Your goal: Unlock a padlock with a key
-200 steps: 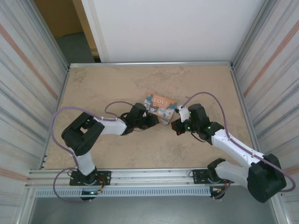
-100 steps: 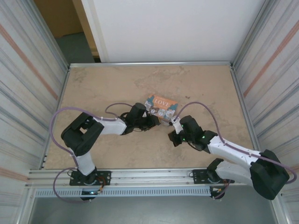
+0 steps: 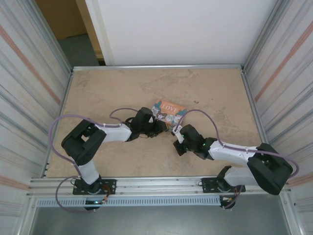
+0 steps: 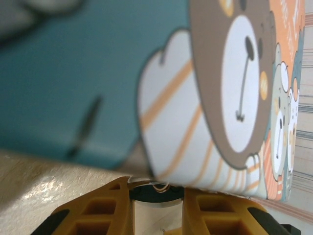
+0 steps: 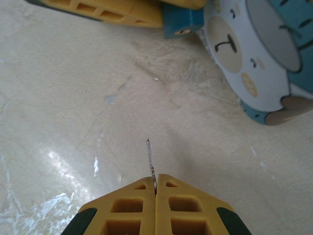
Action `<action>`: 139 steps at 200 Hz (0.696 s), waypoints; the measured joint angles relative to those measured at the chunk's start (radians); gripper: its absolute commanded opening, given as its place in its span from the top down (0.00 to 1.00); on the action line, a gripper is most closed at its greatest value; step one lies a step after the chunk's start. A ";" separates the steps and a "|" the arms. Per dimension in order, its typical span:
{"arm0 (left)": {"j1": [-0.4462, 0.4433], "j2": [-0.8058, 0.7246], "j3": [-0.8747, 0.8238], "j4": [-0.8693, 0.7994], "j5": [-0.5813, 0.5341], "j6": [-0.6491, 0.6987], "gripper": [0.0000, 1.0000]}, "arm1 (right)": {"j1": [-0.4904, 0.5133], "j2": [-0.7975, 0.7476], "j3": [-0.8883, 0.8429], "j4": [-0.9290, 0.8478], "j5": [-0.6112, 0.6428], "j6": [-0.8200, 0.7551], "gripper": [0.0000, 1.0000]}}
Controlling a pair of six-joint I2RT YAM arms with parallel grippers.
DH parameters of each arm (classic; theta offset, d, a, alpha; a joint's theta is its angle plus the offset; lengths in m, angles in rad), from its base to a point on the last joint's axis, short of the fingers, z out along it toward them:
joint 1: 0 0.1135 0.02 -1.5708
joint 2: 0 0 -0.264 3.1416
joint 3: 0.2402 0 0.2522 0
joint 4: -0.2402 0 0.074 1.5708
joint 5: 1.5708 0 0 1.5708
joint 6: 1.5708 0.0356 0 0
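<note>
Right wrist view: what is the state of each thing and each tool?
left tool: shut on the padlock.
right tool: shut on the key.
padlock: keyhole end free, no key in it.
key: tip sticking out, apart from the padlock.
tin: lying flat on the table, printed face up.

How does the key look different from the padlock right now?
The key is a thin grey sliver; the padlock is a chunky blue block. The key sticks out of the right gripper's shut jaws; the padlock is held by the left gripper, beside the tin. Both are small, and they are apart.
</note>
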 measured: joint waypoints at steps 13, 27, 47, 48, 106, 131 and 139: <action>0.000 -0.001 0.002 -0.009 0.000 0.000 0.77 | 0.000 0.014 0.013 0.013 0.008 -0.014 1.00; 0.000 -0.004 0.002 -0.017 0.001 0.000 0.77 | 0.000 0.031 0.031 0.028 0.016 -0.030 1.00; 0.000 -0.013 0.003 -0.032 0.007 0.001 0.77 | 0.000 0.052 0.048 0.056 0.030 -0.049 1.00; 0.000 -0.013 0.003 -0.032 0.007 0.001 0.77 | 0.000 0.053 0.048 0.056 0.030 -0.050 1.00; -0.006 -0.021 0.010 -0.053 0.008 0.000 0.77 | 0.000 0.081 0.060 0.093 0.039 -0.084 1.00; -0.006 -0.021 0.014 -0.060 0.007 0.000 0.77 | 0.000 0.081 0.060 0.106 0.051 -0.088 1.00; -0.006 -0.021 0.014 -0.060 0.008 0.000 0.77 | -0.001 0.081 0.060 0.111 0.053 -0.089 1.00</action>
